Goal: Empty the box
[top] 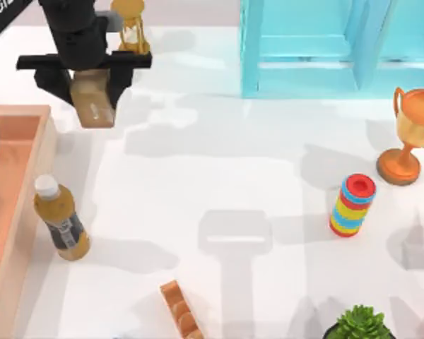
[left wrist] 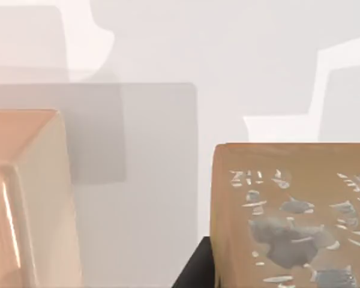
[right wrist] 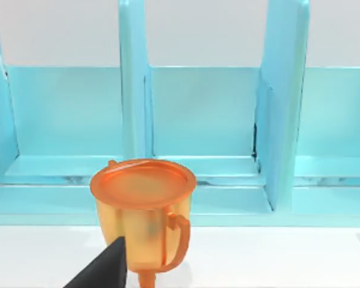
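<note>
Along the left edge of the table lies the box (top: 21, 205), a shallow tray of orange-brown wood; its corner also shows in the left wrist view (left wrist: 30, 198). Just beside its right wall, outside it, stands a bottle (top: 60, 217) of brownish liquid with a white cap and a dark label whose writing is too small to read. Above that, near the back left, the left gripper (top: 92, 85) hangs over the table with its black fingers clamped on a small tan block (top: 93, 102); up close the block (left wrist: 294, 222) bears pale grey and white print, none of it legible. White letters "AGI" run off the corner of the top view on the arm. Behind the gripper stands a golden hourglass (top: 131, 28).

Near the front edge, toward the middle, lies an orange-brown ridged piece (top: 181, 311). At the back stands a light-blue cabinet (top: 318, 49). Further right come a stack of coloured rings (top: 353, 206), a green plant (top: 360, 325) at the front, and an orange trophy cup (top: 410, 134).

The right gripper (right wrist: 105, 267) shows a dark fingertip in front of the trophy; open or closed, I cannot tell.
</note>
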Robot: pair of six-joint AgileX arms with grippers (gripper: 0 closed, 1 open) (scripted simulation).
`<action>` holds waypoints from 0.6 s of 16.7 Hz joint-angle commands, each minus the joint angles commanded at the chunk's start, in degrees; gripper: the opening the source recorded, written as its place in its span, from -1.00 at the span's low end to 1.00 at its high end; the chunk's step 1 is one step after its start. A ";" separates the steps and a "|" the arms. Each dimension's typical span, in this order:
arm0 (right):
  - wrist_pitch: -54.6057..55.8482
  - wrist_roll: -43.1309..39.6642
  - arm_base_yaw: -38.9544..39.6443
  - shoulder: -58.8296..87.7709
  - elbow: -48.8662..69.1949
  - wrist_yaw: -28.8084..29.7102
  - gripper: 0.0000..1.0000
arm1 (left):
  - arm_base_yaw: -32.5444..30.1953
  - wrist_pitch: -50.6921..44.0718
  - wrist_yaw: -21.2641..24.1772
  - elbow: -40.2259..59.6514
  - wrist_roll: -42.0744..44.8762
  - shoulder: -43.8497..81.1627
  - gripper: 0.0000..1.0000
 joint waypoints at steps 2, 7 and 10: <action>0.00 0.00 0.00 0.00 0.00 0.00 1.00 | -0.74 0.09 -0.48 -0.11 -1.24 1.61 -1.00; 0.00 0.00 0.00 0.00 0.00 0.00 1.00 | -0.62 0.23 -0.30 -0.22 -0.99 1.68 -1.00; 0.00 0.00 0.00 0.00 0.00 0.00 1.00 | -2.19 3.10 0.69 -1.19 -0.01 1.71 -1.00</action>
